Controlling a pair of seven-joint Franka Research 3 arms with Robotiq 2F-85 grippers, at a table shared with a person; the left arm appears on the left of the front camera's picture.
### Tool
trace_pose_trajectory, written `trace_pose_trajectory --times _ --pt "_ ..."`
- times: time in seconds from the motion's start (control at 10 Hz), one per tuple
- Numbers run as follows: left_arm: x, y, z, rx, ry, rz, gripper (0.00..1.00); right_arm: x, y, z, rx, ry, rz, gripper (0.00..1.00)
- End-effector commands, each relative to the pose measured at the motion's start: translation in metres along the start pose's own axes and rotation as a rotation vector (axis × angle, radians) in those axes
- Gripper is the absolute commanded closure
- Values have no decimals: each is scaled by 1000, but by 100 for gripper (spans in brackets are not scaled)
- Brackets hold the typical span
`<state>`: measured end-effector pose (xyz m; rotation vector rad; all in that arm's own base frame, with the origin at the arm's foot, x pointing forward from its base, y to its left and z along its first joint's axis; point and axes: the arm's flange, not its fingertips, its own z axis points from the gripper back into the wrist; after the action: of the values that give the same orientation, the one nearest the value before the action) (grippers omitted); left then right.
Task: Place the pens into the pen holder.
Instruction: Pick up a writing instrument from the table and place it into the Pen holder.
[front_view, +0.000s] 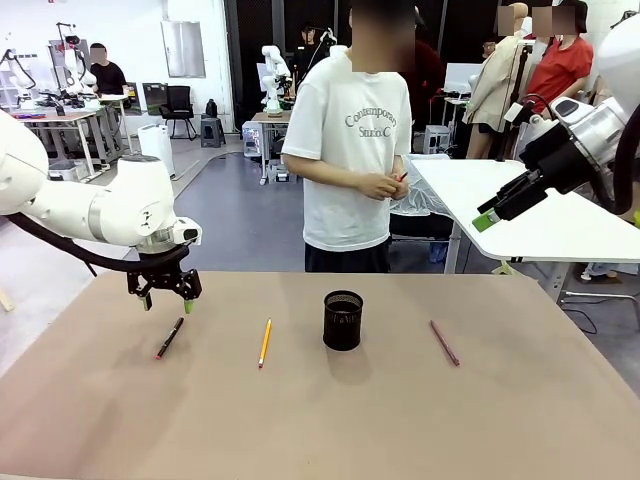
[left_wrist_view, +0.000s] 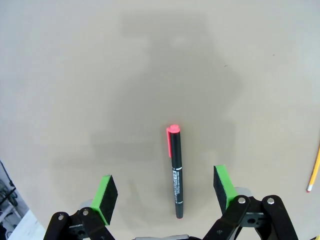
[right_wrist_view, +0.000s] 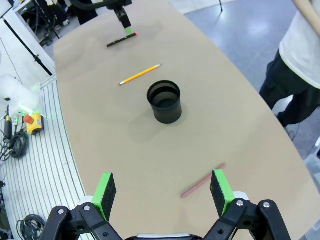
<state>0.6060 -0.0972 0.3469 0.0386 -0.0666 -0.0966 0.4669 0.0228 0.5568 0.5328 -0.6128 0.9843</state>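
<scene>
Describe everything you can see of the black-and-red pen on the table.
The black-and-red pen is slim, with a black barrel bearing small white print and a red cap with a clip. It lies flat on the tan table at the robot's left, touching only that surface. The open left gripper hovers above it, its green pads to either side of the pen's black end.

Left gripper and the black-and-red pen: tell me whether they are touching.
Apart. The left wrist view shows the black-and-red pen lying between the green pads of the open left gripper, with bare table on both sides of it.
</scene>
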Motion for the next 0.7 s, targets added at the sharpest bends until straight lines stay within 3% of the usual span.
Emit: trace_pose_trajectory --times 0.0,0.6 --pt "-8 0 -5 -16 26 -13 0 1 0 1 5 -10 7 0" --pt "-8 -1 -29 -46 73 2 0 1 0 1 5 -10 7 0"
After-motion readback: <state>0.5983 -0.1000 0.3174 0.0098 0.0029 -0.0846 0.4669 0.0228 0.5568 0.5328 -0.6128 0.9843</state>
